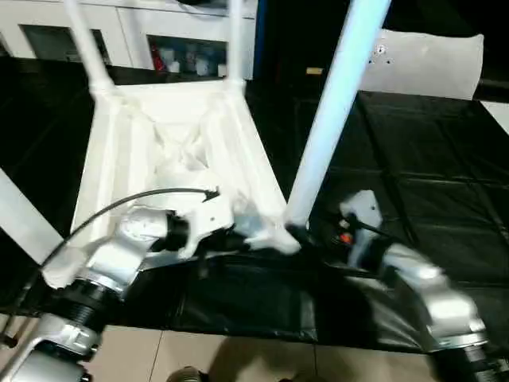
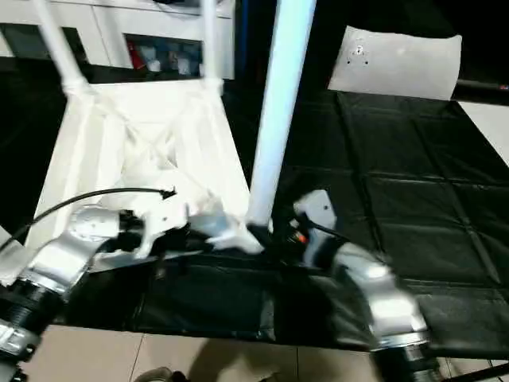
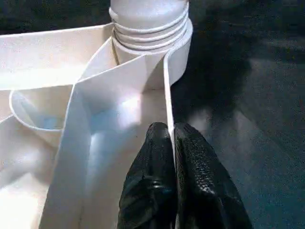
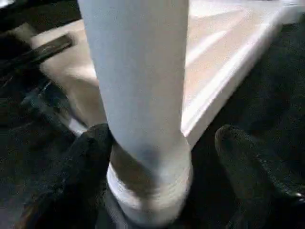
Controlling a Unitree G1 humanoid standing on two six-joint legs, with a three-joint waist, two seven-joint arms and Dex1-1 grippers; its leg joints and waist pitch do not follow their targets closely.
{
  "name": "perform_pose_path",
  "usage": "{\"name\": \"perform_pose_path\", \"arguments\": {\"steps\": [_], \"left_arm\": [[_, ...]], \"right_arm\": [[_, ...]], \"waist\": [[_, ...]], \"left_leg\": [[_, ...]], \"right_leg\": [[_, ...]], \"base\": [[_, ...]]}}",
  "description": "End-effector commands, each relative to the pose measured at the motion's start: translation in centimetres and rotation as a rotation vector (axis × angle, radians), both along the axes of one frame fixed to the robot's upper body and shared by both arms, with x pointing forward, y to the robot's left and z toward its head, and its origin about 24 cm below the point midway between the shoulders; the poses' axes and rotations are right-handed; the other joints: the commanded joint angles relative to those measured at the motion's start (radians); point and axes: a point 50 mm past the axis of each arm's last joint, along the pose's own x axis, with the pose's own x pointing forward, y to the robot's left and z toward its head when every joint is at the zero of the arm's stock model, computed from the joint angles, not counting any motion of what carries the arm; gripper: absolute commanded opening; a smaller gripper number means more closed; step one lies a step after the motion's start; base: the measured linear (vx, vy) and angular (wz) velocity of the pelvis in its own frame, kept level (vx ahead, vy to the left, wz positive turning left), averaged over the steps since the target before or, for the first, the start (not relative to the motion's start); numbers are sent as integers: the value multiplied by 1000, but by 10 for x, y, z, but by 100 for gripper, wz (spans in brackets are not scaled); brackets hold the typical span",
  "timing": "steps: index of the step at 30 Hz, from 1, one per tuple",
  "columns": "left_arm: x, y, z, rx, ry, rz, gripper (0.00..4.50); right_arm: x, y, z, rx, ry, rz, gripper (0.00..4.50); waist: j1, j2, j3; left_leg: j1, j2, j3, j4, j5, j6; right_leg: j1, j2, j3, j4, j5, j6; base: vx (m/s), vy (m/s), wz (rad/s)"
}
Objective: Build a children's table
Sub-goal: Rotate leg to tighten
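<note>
Landmark: the upturned tabletop point(image 1: 159, 151), lying ribbed side up on the black quilted mat point(image 2: 398, 199), which covers a table.

Nearest the camera, the two silver forearms reach in to the tabletop's near right corner. The left hand point(image 3: 172, 143) is pinched narrow on the tabletop's thin side wall: one black finger point(image 3: 152, 171) lies inside the wall, the other outside, and the white edge runs between them. Just beyond that grip, at the same corner, sits the round socket point(image 3: 157, 33) with the ribbed base of a leg seated in it.

The right hand point(image 4: 162, 157) comes at that corner from the side away from the tabletop. Its fingers point(image 4: 90, 162) stand wide on either side of the near leg point(image 1: 334, 111). One finger sits against the leg base; the other stands clear of it, with a gap visible.

The near leg rises from the corner socket, leaning slightly away from the tabletop, and runs out of the top of the picture.

At the tabletop's far edge, two more legs point(image 1: 235, 40) stand in the far corner sockets, one at each corner.

Beyond the tabletop stands a white cabinet point(image 1: 159, 36) with dark compartments. Beyond and to the right of it, a white pillow-like slab point(image 2: 398, 60) lies on the mat.
</note>
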Motion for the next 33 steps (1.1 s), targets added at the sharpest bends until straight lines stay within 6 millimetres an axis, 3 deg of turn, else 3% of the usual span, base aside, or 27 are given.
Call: {"name": "perform_pose_path", "arguments": {"steps": [1,5,12,13,23,25,33], "left_arm": [[-4,-3,2,18,13,-118,0],[-5,-1,1,50,18,-170,0],[-7,1,0,101,34,-274,0],[-8,1,0,102,36,-281,0],[-8,0,-1,117,40,-323,0],[-9,-1,-1,124,40,-334,0],[-8,-1,-1,128,42,-343,0]], "right_arm": [[1,-6,10,-5,-25,86,408],[1,-7,14,-32,-20,190,408],[8,-5,13,-81,9,375,408],[9,-4,12,-83,14,383,381],[12,9,7,-33,66,486,320],[12,12,6,-29,66,500,289],[14,15,4,-26,64,507,214]], "waist": [[3,-5,-73],[5,-6,-74],[23,-10,-78],[24,-10,-79],[37,-11,-78],[42,-9,-77],[42,-7,-77]], "left_leg": [[12,70,-19,-60,-42,114],[14,71,-19,-60,-51,116],[15,72,-16,-54,-21,127],[15,73,-17,-54,-14,127],[14,73,-16,-53,-24,117],[15,74,-15,-53,-37,110],[15,74,-17,-56,-54,94]], "right_leg": [[51,-96,61,-61,73,-249],[49,-99,60,-62,58,-259],[47,-98,57,-52,98,-282],[47,-98,56,-50,106,-281],[44,-98,55,-51,70,-277],[42,-99,56,-53,53,-274],[42,-99,55,-53,37,-271]], "base": [[0,0,0],[0,0,0],[0,0,0],[0,0,0],[0,0,0],[0,0,0],[0,0,0]]}}
